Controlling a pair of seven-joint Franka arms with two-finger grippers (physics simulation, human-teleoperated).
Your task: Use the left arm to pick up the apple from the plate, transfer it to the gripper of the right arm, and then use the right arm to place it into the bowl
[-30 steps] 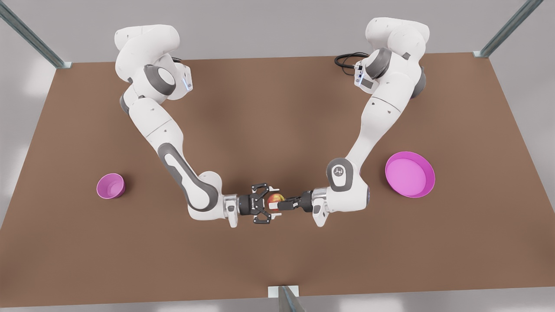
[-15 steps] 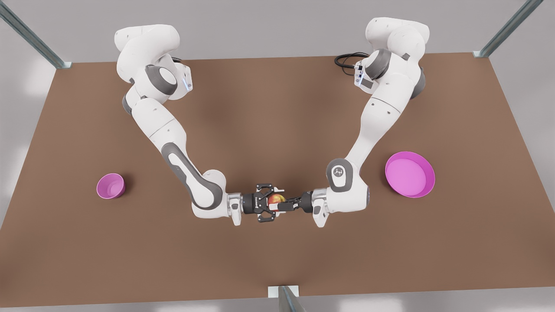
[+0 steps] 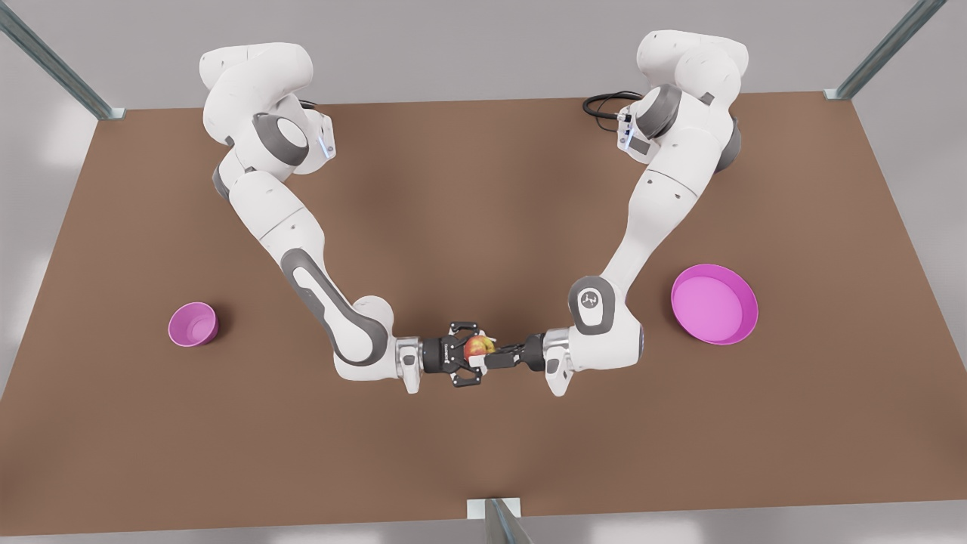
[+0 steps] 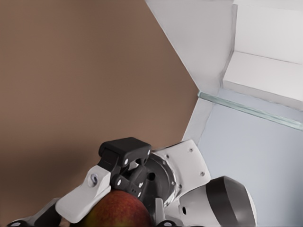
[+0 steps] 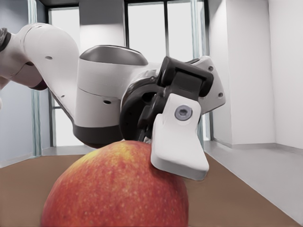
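The red and yellow apple [image 3: 477,347] hangs above the table's front middle, between both grippers. My left gripper [image 3: 488,353], slim black fingers on the arm at the front view's right, is shut on it. My right gripper [image 3: 470,355], the black claw with a silver wrist ring, comes from the front view's left and is shut on the same apple. The right wrist view has a white claw pad [image 5: 180,142] pressed on the apple [image 5: 118,189]. The apple [image 4: 118,210] also sits by a claw pad [image 4: 83,198] in the left wrist view. The plate [image 3: 748,298] lies empty at the right, the bowl [image 3: 193,323] at the left.
The brown table [image 3: 483,189] carries both arm bases at its back edge. A black cable [image 3: 604,102] loops beside the base on the front view's right. Metal frame posts stand at the back corners, and a bracket [image 3: 495,510] sits at the front edge.
The right arm's claw moved toward the apple and drew its fingers in from wide open until they closed on it. The left gripper kept its hold and stayed put.
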